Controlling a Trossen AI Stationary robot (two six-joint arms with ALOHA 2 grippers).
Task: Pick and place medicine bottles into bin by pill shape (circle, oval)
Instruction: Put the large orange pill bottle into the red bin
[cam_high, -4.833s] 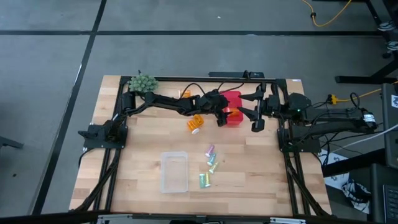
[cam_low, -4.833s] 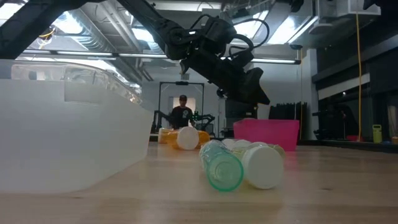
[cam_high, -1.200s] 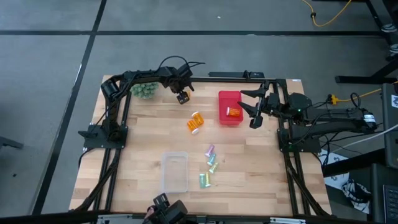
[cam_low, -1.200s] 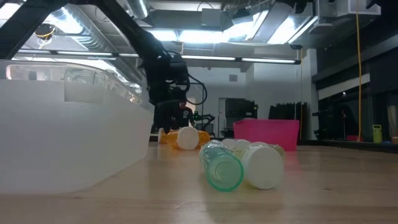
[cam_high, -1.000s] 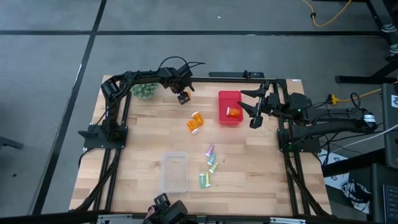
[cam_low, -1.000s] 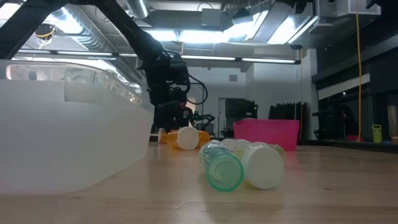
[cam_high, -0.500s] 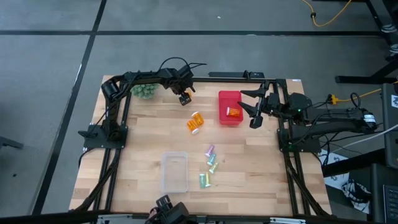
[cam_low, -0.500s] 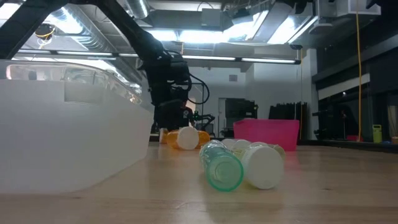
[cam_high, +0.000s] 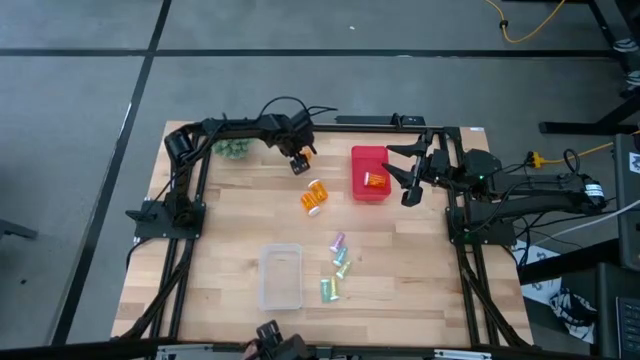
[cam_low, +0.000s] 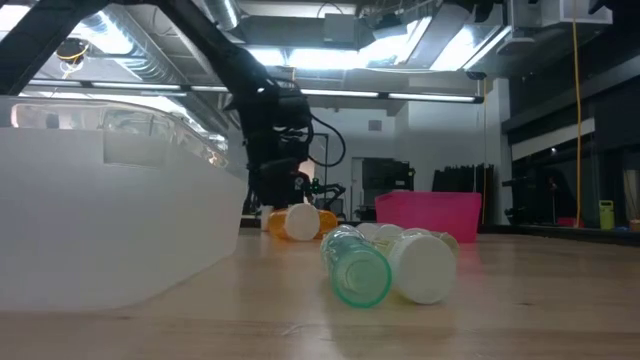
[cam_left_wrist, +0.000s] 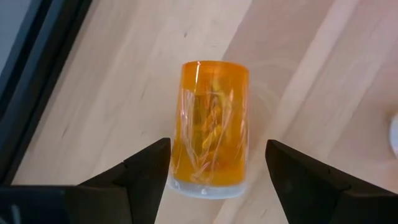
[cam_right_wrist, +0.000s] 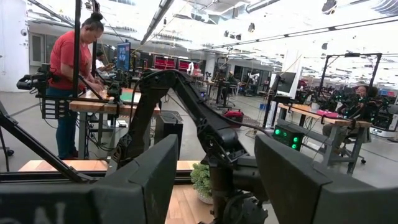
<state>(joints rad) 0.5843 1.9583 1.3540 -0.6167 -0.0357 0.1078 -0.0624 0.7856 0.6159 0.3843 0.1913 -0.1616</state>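
My left gripper hangs open near the table's far edge, pointing steeply down. Below it a small orange medicine bottle lies on its side on the wood; the fingers stand on either side of it without touching. A second orange bottle with a white cap lies further toward the near edge. Several pastel bottles lie by the clear bin. The pink bin holds one orange bottle. My right gripper waits open, raised beside the pink bin.
A spiky green ball sits at the far left corner, close behind my left arm. The black frame rails run along the table's left, right and far sides. Bare wood lies between the orange bottles and the clear bin. A person stands beyond the table.
My left gripper has drifted a little toward the table's right edge and slightly nearer, staying open and low over the far orange bottle.
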